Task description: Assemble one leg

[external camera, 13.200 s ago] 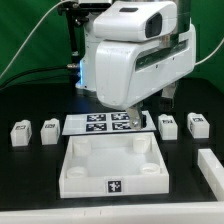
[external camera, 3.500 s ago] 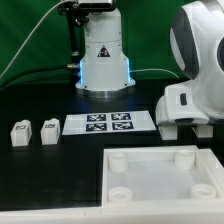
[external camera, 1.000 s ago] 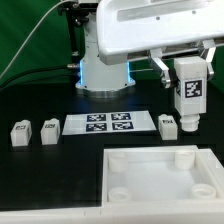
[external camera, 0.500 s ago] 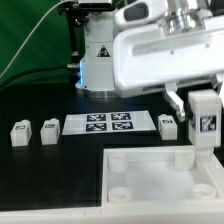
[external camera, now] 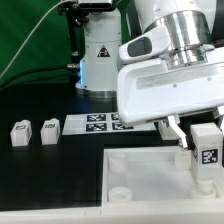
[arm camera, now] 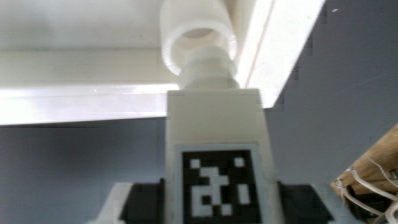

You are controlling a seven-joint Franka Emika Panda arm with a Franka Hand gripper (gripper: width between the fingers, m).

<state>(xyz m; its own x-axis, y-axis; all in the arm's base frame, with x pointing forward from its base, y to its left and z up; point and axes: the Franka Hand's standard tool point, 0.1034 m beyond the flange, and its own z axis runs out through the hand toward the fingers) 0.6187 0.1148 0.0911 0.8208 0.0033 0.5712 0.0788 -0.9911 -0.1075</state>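
Black table (external camera: 40, 190), exterior view. Lying on it:
- two small white leg blocks at the exterior view's left, side by side, not touching: one (external camera: 20, 134), the other (external camera: 49, 131)
- marker board (external camera: 93, 124) beside them, right end hidden
- large white tray (external camera: 145, 152) nearest the camera
- robot base (external camera: 100, 72) at the back

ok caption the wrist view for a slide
Jaws grip the leg, tag facing the camera, its far end aimed at a round corner socket of the panel.
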